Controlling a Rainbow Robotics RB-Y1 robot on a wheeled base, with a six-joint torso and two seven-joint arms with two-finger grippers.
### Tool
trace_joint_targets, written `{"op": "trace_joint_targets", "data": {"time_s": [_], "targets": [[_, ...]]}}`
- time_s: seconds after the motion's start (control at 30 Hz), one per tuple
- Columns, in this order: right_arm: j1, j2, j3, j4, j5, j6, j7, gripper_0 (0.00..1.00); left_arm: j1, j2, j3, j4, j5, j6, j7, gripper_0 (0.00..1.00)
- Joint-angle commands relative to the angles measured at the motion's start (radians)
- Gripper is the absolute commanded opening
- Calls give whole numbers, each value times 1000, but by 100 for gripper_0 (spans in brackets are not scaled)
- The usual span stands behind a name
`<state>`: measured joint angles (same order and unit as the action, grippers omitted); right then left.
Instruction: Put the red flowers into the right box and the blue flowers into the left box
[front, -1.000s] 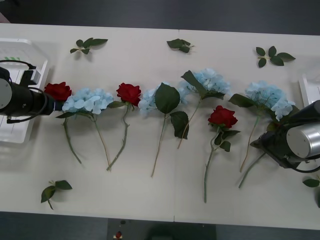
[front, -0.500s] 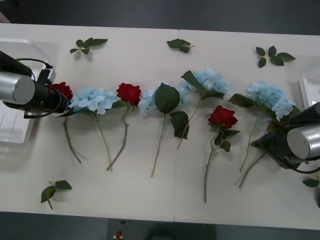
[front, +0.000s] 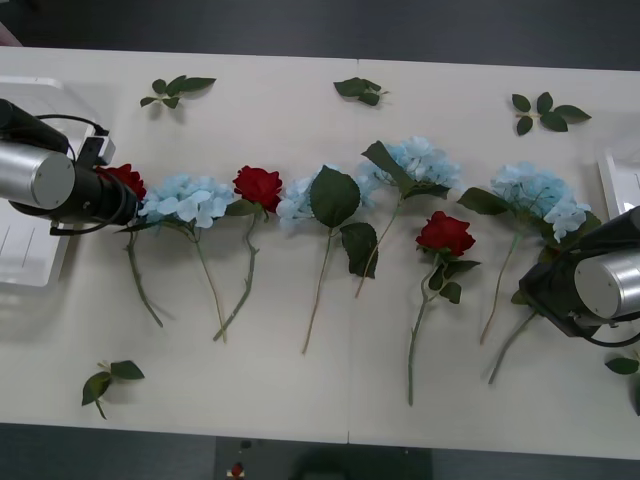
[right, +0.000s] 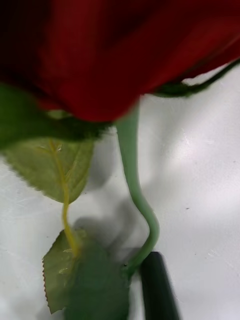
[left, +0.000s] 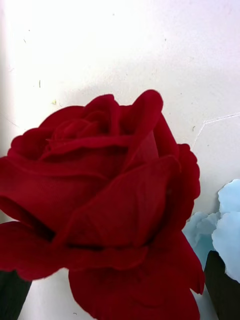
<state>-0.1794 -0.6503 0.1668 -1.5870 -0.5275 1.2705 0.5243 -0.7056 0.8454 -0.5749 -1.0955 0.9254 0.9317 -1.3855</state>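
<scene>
Your left gripper is hovering at the leftmost red rose near the tabletop's left edge, fingers spread wide around its head; your right gripper's opening I cannot tell.

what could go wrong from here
1. The left gripper is open at the leftmost rose, whose head lies against a blue flower. A lift could drag that flower along.
2. This rose belongs in the right box, across the table, while the left box is right beside it. A wrong drop is easy.
3. The right gripper is at a rose's thin, bent stem, which may slip.
</scene>
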Motion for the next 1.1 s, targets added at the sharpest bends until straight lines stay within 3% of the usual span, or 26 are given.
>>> {"op": "trace_joint_targets", "data": {"time_s": [0.03,0.37,0.57,0.83,0.97,1.03,1.1], "targets": [[-15,23,-13,1,6,3,51,0,-17,1,-26,-7,-16,-4,68,100],[-22,-25,-15,-64,14,18,37,0,-15,-3,-72,-9,-40,-7,97,100],[-22,-72,-67,-168,17,112,52,0,-15,-12,-79,2,-40,-7,112,100],[-22,-143,-220,-310,-3,296,192,0,-15,-32,-79,40,-53,-30,120,59],[-20,-180,-316,-318,-17,352,299,0,-15,-35,-79,43,-53,-28,128,40],[-20,-196,-362,-309,-26,366,355,0,-15,-35,-79,43,-51,-28,132,23],[-22,-212,-406,-289,-40,374,407,0,-15,-35,-79,43,-51,-28,135,17]]}}
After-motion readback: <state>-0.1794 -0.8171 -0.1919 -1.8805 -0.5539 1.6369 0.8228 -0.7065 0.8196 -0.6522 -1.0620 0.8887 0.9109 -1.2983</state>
